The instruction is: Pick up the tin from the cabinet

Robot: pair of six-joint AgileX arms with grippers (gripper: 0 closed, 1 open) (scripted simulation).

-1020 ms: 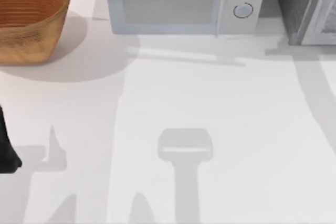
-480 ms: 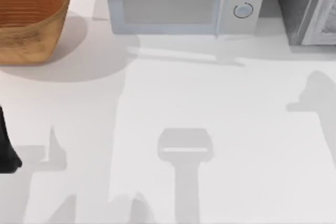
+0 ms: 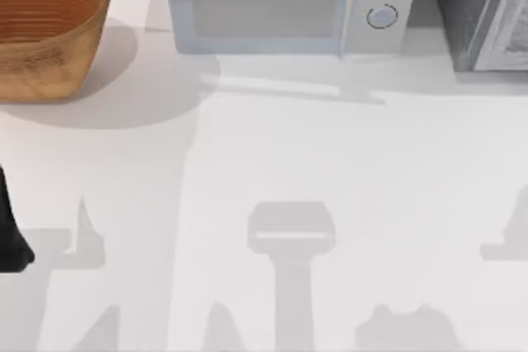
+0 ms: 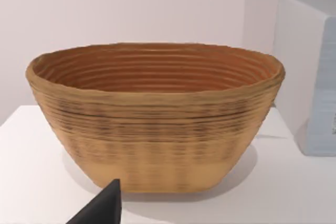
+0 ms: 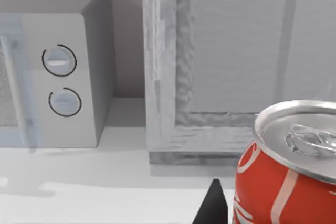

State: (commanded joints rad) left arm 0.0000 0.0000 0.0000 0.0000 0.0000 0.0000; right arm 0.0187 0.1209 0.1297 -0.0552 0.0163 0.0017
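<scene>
Where its lid shows, tin (image 5: 286, 177) stands upright.

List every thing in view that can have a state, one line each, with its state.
Basket: upright on the table, nothing visible inside it.
Microwave: door shut, standing at the back of the table.
Cabinet: standing right of the microwave; whether its door is open cannot be told.
Tin: upright, top sealed, close to the right wrist camera, outside the cabinet.
Left arm: parked at the table's left edge.
</scene>
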